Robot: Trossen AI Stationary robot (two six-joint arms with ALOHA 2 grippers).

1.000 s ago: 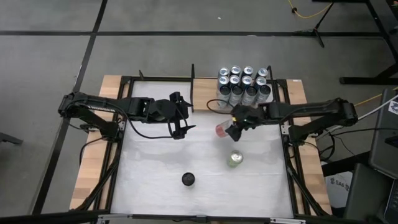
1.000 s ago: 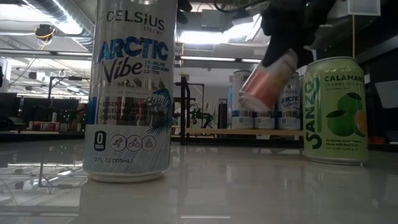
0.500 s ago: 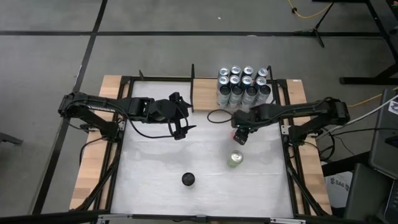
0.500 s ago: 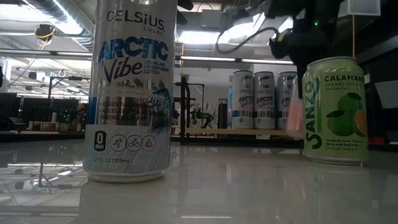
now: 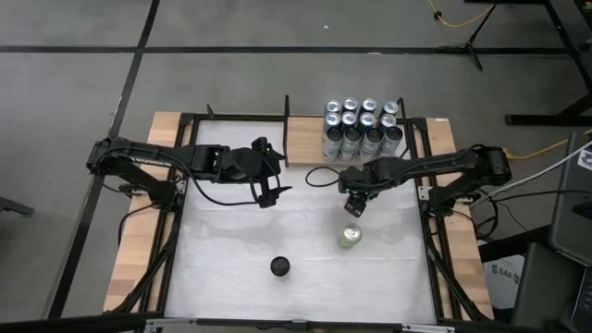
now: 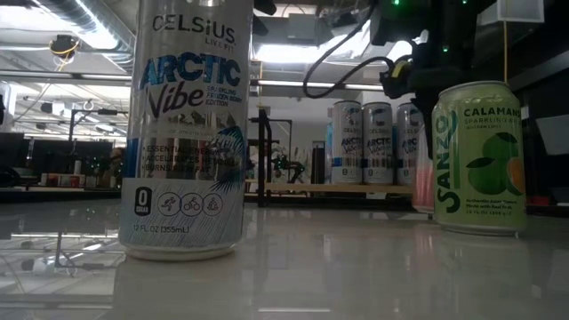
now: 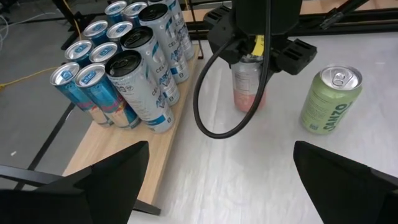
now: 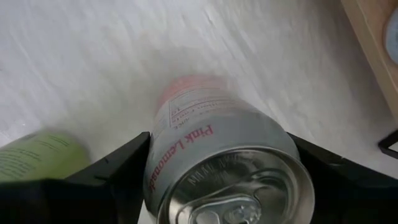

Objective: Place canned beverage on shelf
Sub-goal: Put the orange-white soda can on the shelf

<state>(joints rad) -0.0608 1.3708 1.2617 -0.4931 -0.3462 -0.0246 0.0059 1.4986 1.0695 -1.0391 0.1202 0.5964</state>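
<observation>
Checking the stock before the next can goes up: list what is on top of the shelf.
The shelf carries tall blue-and-silver Celsius cans bunched at one end, about twelve tops showing from above; the rest of the board is bare. Rear labels are hidden behind front cans.

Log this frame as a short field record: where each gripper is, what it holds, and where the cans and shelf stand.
right gripper: shut on pink can, can upright, near the table
left gripper: open, empty, waiting at table's left-centre
green can: upright on table, just in front of pink can
tall can: upright, table front
shelf: rear edge, twelve cans on its right part, left part bare
</observation>
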